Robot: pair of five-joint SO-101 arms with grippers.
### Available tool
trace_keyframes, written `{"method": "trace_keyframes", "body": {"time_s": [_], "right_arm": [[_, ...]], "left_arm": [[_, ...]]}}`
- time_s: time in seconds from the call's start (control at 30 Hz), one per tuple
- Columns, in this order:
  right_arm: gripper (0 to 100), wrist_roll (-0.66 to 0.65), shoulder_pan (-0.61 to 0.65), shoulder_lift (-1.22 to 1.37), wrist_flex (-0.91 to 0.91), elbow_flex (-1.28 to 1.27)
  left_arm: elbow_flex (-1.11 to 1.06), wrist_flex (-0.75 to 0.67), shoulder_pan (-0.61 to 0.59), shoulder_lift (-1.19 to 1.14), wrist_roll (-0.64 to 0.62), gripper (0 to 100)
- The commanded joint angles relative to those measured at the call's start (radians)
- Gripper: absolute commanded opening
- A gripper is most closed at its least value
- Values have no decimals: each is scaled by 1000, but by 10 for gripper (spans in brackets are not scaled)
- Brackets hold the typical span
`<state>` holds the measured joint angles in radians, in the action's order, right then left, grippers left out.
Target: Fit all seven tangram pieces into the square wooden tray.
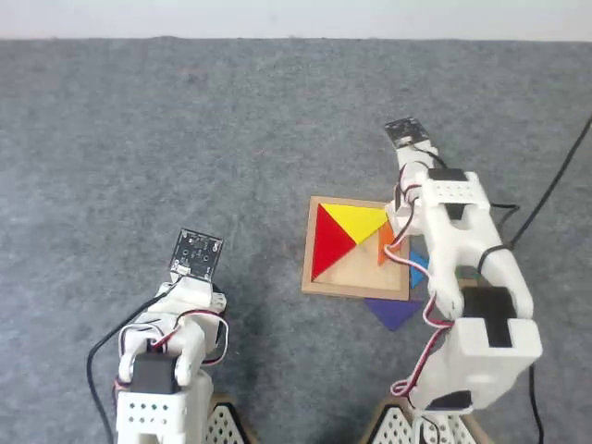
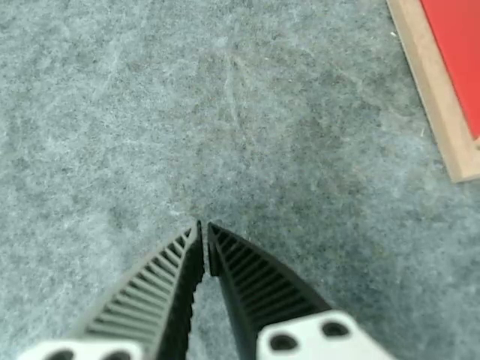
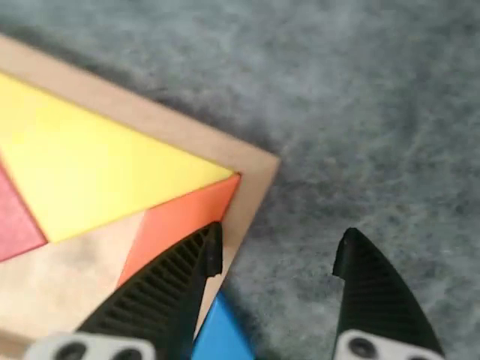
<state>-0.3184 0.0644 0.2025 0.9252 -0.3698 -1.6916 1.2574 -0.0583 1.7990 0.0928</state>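
Grey felt desk (image 1: 185,139) is stretching back to a pale wall (image 1: 296,18).
Left gripper (image 2: 204,229) is hanging clenched over bare felt; the tray (image 1: 356,293) is holding red (image 1: 330,248), yellow (image 1: 356,220) and orange (image 1: 385,242) pieces; right gripper (image 3: 277,247) is hovering released at its corner.

Soft, even light covers the grey mat (image 1: 185,139); shadows are pale; a thin dark shadow hugs the tray (image 3: 249,195).

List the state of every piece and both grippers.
Wooden tray: partly filled.
Red triangle: seated in tray.
Yellow triangle: seated in tray.
Orange piece: in tray corner.
Blue piece: outside, beside the rim.
Purple triangle: outside tray.
Left gripper: shut, empty.
Right gripper: open, empty.
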Motion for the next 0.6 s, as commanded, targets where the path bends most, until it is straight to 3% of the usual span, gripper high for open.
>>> {"method": "trace_keyframes", "body": {"time_s": [0.0,0.3,0.57], "right_arm": [[254,-26,-19,15,-15,84],[253,-18,-16,-185,30,44],[253,-29,-19,-664,64,-374]], "left_arm": [[8,5,-6,21,-8,15],[8,5,-6,21,-8,15],[8,5,-6,21,-8,15]]}}
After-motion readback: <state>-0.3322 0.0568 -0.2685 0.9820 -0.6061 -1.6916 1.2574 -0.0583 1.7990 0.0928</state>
